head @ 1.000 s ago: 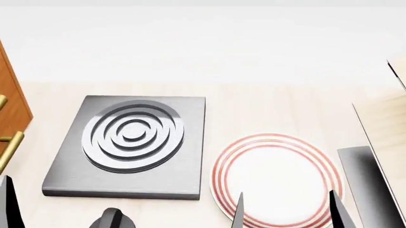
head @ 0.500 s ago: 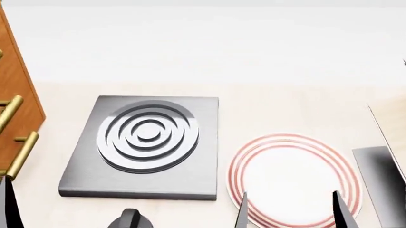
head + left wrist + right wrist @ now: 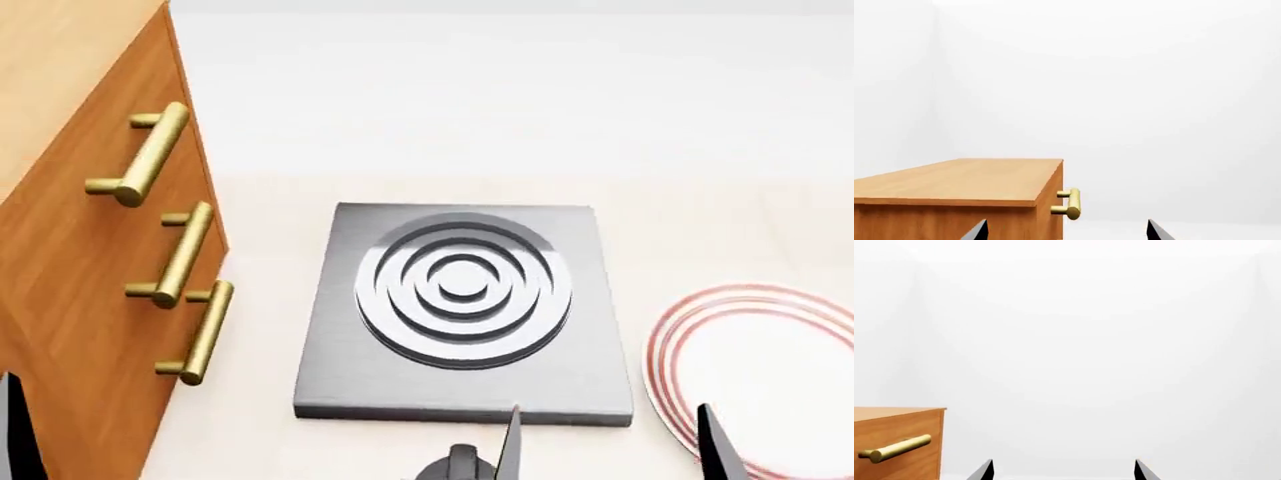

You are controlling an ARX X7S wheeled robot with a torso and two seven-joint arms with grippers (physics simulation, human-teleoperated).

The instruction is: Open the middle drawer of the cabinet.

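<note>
The middle drawer [image 3: 100,275] of the cabinet [image 3: 67,230] is seen shut at nine o'clock, orange-brown, brass-handled, unlabelled. Both hands are held spread, empty.

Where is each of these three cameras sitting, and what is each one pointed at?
Head view: on the robot's head, looking down at the cabinet, hotplate and plate; dark fingertips at the bottom.
Left wrist view: near the left gripper, facing the cabinet's top edge.
Right wrist view: near the right gripper, mostly blank wall.
All three show the cabinet's top brass handle.
</note>
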